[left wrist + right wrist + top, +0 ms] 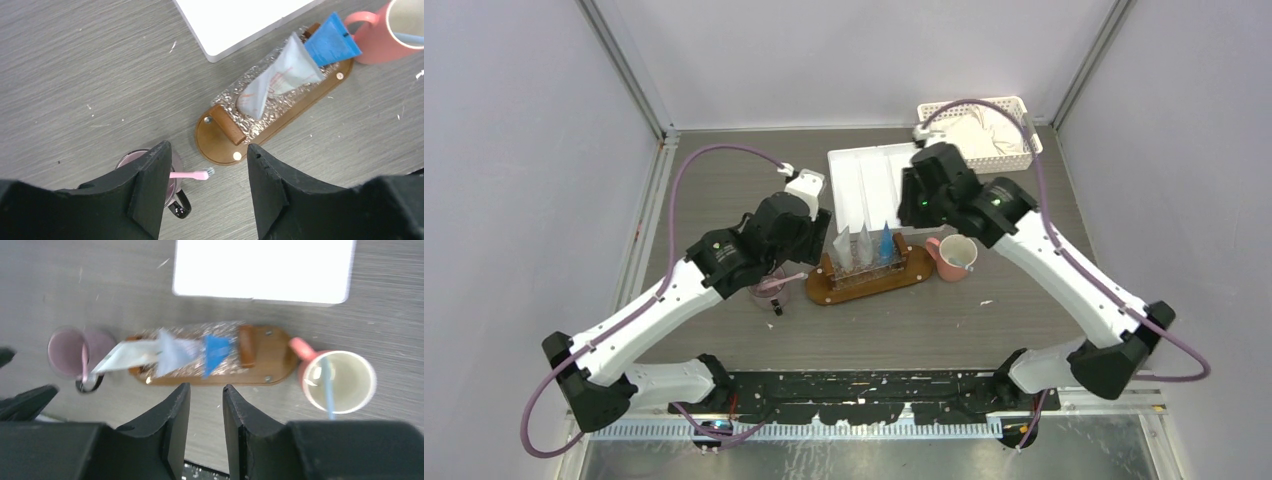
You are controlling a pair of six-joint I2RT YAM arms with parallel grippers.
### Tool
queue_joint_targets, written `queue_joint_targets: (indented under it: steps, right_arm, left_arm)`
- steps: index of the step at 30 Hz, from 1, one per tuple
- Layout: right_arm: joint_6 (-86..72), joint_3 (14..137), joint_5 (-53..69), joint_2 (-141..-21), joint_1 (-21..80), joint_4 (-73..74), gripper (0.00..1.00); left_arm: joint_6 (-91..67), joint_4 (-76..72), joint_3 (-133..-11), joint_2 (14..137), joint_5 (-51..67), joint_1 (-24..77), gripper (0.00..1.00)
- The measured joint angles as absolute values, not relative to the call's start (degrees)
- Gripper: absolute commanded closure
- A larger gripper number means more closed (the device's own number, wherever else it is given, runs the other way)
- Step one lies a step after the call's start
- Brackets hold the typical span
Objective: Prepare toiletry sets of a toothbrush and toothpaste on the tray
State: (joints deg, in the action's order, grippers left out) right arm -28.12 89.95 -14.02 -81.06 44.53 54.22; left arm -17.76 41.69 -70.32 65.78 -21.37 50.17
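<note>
The brown wooden oval tray (pixel 824 292) lies mid-table with a foil-lined middle. Two white-grey toothpaste tubes (pixel 852 246) and a blue tube (pixel 886 243) rest on it. In the left wrist view the tray (pixel 215 147), a white-grey tube (pixel 280 80) and the blue tube (pixel 330 42) show. A pink toothbrush (pixel 192 174) sticks out of a purple mug (pixel 127 160) left of the tray. My left gripper (pixel 207 170) is open and empty above the tray's left end. My right gripper (pixel 206 390) is narrowly open and empty, held above the tray (pixel 272 357).
A pink mug (pixel 954 258) holding a light blue toothbrush (pixel 327 385) stands at the tray's right end. A white divided tray (pixel 874 185) lies behind the wooden tray. A white lattice basket (pixel 979 130) sits at the back right.
</note>
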Motion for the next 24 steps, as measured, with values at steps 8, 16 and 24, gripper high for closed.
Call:
queue_joint_targets:
  steps: [8, 16, 24]
  right_arm:
    - [-28.14, 83.24, -9.52, -81.36, 27.49, 48.97, 0.66]
    - [-27.16, 87.59, -1.15, -98.15, 23.59, 46.5, 0.71]
    - [-26.06, 89.58, 4.91, -104.29, 23.4, 45.54, 0.75]
  left_arm:
    - [-21.1, 42.52, -71.57, 68.62, -15.68, 37.76, 0.36]
    - [-21.8, 41.17, -79.09, 82.89, -6.87, 29.8, 0.43]
    - [-23.9, 38.48, -79.5, 90.98, -0.38, 28.38, 0.47]
